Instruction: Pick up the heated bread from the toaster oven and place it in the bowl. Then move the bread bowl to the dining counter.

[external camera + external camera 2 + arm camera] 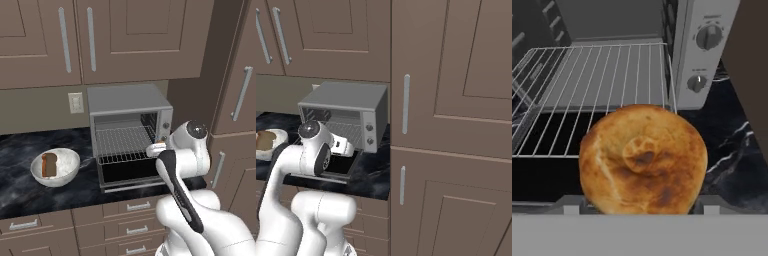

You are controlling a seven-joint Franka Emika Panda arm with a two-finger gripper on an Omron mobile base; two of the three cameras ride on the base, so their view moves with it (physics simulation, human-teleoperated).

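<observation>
The heated bread (643,160), a round golden bun, fills the middle of the hand view, between the fingertips of my gripper (642,204), which is shut on it. It hangs just in front of the toaster oven (129,102), outside the pulled-out wire rack (602,75) and above the dropped door (129,172). In the left base view my gripper (151,149) is at the rack's right front corner. The white speckled bowl (69,156) stands on the worktop left of the oven with a brown bread slice (49,164) upright in it. The dining counter is out of view.
The oven's knobs (707,36) are on its right panel. Brown wall cabinets (125,35) hang above, and a tall cabinet (456,125) stands close to the oven's right. Black marble worktop (20,150) runs left past the bowl, with a wall socket (75,102) behind.
</observation>
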